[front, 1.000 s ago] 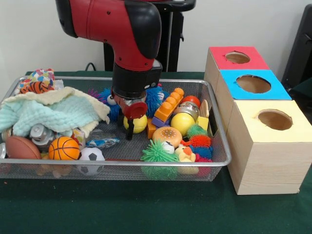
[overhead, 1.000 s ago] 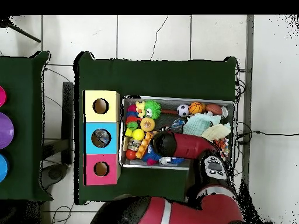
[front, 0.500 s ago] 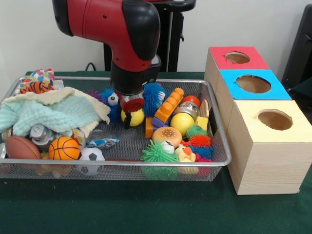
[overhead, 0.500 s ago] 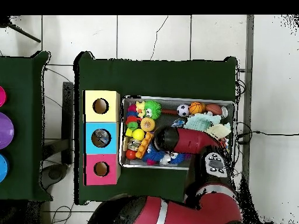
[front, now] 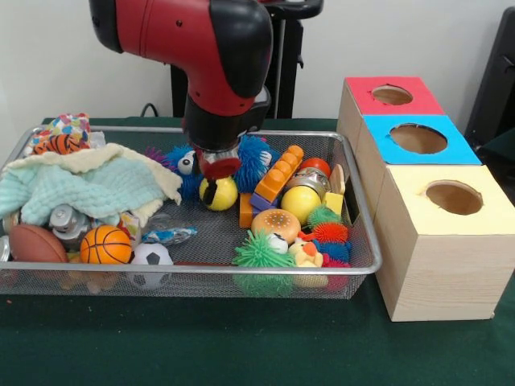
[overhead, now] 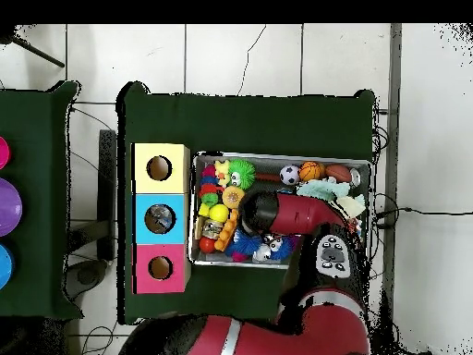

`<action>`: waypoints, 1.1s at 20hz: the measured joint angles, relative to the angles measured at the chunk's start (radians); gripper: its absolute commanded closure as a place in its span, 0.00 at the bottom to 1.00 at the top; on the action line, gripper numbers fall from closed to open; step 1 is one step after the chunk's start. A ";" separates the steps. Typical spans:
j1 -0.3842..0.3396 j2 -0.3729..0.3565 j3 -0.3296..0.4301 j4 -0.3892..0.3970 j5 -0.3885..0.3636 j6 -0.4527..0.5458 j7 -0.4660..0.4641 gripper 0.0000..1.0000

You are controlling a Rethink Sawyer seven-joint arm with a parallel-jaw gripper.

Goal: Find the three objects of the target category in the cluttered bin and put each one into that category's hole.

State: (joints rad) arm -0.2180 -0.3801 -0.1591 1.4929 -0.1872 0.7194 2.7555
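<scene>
My gripper (front: 212,191) hangs under the red arm over the middle of the wire bin (front: 241,269). It is open at a yellow ball resting on the bin floor. One dark finger shows on the ball's left side. A basketball (front: 105,244), a soccer ball (front: 150,256) and a brown football (front: 36,243) lie at the bin's front left. A plain yellow ball (front: 301,203) sits to the right. In the overhead view the arm (overhead: 277,213) hides the gripper and the ball.
Three wooden boxes with round holes stand beside the bin: red (front: 392,95), blue (front: 418,138) and yellow (front: 453,197). A pale green towel (front: 88,185) covers the bin's left. Blue furry toys (front: 256,159), an orange block (front: 279,173), a burger toy (front: 276,224) and spiky balls (front: 259,251) crowd the right.
The gripper has risen a little and drifted toward the bin's far side, while the yellow ball stayed on the bin floor. The other toys stayed put.
</scene>
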 measured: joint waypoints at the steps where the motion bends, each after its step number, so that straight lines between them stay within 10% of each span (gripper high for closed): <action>1: 0.013 -0.009 -0.008 -0.014 0.002 0.059 0.000 0.00; 7: 0.047 -0.056 -0.018 -0.105 0.025 0.332 0.000 0.00; 22: 0.049 -0.001 -0.030 -0.301 0.032 0.243 0.000 0.00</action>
State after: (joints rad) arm -0.1688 -0.3807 -0.1887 1.1919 -0.1554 0.9620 2.7555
